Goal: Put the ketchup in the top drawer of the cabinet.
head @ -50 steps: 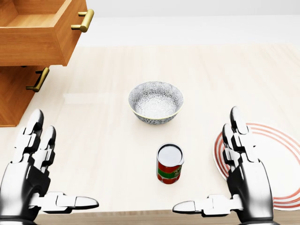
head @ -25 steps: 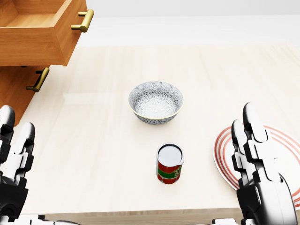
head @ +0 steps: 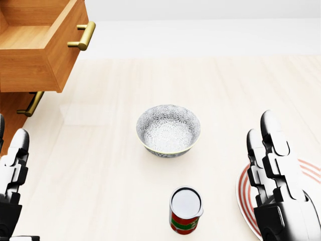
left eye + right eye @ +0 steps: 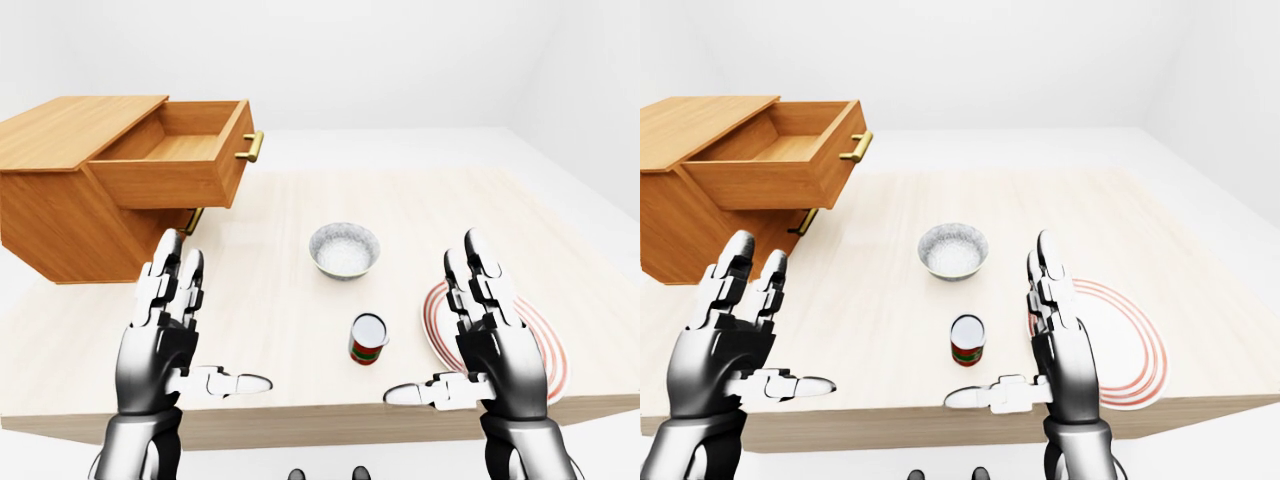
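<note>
The top drawer [image 4: 175,160] is already pulled out; the ketchup [image 3: 185,210], just below the bowl [image 3: 168,130], is not yet grasped. Both the left hand [image 4: 165,335] and the right hand [image 4: 490,335] are held spread open, empty.

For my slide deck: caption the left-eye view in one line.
Open left hand and right hand hover near a ketchup can; the top drawer stands open.

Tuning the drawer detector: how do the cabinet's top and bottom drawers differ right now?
The top drawer is pulled well out, its empty inside on view; the bottom drawer sits pushed in beneath it. The top drawer's handle shows in full in the left-eye view; the bottom drawer's handle peeks out under the open drawer. Both are the same wood with brass bar handles.
</note>
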You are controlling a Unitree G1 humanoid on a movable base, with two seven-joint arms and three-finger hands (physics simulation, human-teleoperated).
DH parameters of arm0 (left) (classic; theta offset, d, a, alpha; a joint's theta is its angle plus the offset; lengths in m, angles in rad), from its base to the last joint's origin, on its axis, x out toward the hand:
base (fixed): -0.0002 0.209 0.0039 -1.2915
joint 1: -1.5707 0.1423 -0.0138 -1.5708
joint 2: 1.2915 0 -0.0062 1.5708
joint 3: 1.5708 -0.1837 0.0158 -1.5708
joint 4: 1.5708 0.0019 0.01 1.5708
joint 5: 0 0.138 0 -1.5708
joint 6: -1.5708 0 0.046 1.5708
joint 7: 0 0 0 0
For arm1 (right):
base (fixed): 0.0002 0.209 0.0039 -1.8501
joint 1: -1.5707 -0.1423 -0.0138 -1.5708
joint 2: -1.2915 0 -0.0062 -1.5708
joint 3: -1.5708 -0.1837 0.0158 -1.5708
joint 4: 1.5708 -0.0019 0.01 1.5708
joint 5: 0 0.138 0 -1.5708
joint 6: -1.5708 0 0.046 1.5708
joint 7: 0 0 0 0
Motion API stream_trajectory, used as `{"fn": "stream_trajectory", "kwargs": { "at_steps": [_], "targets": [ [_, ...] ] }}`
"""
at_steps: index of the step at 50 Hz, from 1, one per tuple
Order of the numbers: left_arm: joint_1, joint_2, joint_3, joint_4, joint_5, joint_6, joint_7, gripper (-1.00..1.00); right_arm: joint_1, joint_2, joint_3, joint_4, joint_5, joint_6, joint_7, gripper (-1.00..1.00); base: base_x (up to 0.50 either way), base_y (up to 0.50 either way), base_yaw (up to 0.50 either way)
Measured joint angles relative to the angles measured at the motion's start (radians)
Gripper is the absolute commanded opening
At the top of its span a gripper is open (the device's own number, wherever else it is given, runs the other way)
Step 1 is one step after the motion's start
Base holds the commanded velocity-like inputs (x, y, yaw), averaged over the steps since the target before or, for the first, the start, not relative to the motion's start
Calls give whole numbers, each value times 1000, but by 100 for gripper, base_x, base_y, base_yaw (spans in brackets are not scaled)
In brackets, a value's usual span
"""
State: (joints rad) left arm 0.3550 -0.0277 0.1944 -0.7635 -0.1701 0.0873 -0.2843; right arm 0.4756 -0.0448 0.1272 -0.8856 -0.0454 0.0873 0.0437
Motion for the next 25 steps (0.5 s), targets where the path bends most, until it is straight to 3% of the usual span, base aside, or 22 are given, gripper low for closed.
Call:
{"fn": "stream_trajectory", "kwargs": {
  "at_steps": [17,25],
  "targets": [
    [-7,-1,6,-4,-4,0,-3,100,-2,5,-11,4,9,0,10,100,46,0,0],
    [-9,-1,10,-4,-7,0,-3,100,-7,10,-18,8,7,0,3,100,0,0,0]
  ]
}}
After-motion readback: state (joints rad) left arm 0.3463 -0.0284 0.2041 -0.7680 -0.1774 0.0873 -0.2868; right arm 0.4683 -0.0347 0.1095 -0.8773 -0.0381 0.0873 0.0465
